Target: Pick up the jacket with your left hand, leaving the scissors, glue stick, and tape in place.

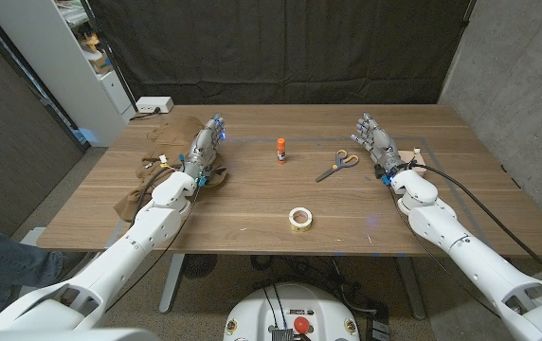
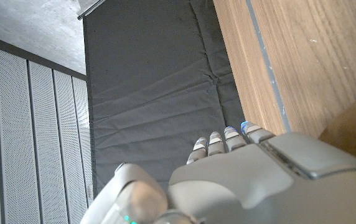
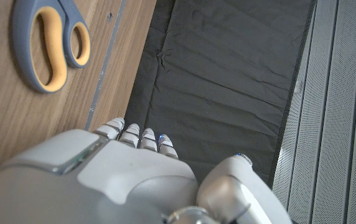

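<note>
Brown jacket lies crumpled on the left part of the wooden worktop, reaching from the far edge down toward the near-left side. The left hand sits over the jacket's right portion, its fingers extended toward the far edge; whether they press into the cloth or only hover cannot be told from the head view. In the left wrist view the left hand's fingers lie close together, pointing toward the black curtain behind the worktop, with a bit of brown fabric beside the hand, and nothing is seen gripped.

Near the middle of the worktop stands the glue stick, upright with an orange body. To its right lie the scissors, with orange-and-grey handles pointing toward the right hand. That hand stands just beside the scissors, apart from them, fingers loosely extended and holding nothing. The right wrist view shows the scissors' handles on the wood beside the hand's fingers. The roll of tape lies flat nearer the robot, well apart from both hands
</note>
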Robot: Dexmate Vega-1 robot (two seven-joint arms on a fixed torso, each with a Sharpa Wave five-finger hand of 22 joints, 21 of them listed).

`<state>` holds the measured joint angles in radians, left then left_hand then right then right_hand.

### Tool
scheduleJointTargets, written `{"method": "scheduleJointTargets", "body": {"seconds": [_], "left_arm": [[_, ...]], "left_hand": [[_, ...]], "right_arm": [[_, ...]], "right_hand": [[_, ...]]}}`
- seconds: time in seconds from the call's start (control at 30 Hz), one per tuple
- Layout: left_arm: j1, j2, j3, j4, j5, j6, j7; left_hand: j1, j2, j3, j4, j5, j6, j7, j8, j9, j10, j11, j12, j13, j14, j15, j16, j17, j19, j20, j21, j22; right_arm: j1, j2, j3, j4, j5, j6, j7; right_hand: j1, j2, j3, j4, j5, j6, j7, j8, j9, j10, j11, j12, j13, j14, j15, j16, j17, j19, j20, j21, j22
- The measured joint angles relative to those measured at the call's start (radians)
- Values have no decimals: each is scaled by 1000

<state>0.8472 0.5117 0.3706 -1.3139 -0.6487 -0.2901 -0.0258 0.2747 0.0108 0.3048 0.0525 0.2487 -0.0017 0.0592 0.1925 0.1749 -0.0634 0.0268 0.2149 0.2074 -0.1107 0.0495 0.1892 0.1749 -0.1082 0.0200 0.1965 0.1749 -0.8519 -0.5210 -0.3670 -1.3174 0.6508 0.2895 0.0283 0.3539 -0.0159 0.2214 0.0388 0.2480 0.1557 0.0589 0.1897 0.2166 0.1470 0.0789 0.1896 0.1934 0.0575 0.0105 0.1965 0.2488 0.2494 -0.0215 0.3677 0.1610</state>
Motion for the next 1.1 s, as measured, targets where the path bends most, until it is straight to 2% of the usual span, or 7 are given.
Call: {"method": "scheduleJointTargets", "body": {"seconds": [0.57,1.1], "left_arm": [[13,22,12,-58,18,18,14],[-2,36,19,-90,34,32,-2]], "left_hand": [[1,1,0,0,0,0,0,0,0,0,0,0,-3,0,0,0,5,-5,5,0,0],[6,7,4,-4,0,15,7,0,0,8,0,4,-8,4,-4,0,4,-5,5,0,0]], "right_arm": [[-9,-11,3,-14,6,-15,5],[-23,-21,10,-31,9,-17,-3]], "right_hand": [[0,0,0,0,0,7,0,0,-3,0,0,0,-3,0,0,4,-3,0,0,0,5],[-1,1,0,0,0,7,0,0,-7,0,0,0,-3,5,6,4,-3,3,4,-8,5]]}}
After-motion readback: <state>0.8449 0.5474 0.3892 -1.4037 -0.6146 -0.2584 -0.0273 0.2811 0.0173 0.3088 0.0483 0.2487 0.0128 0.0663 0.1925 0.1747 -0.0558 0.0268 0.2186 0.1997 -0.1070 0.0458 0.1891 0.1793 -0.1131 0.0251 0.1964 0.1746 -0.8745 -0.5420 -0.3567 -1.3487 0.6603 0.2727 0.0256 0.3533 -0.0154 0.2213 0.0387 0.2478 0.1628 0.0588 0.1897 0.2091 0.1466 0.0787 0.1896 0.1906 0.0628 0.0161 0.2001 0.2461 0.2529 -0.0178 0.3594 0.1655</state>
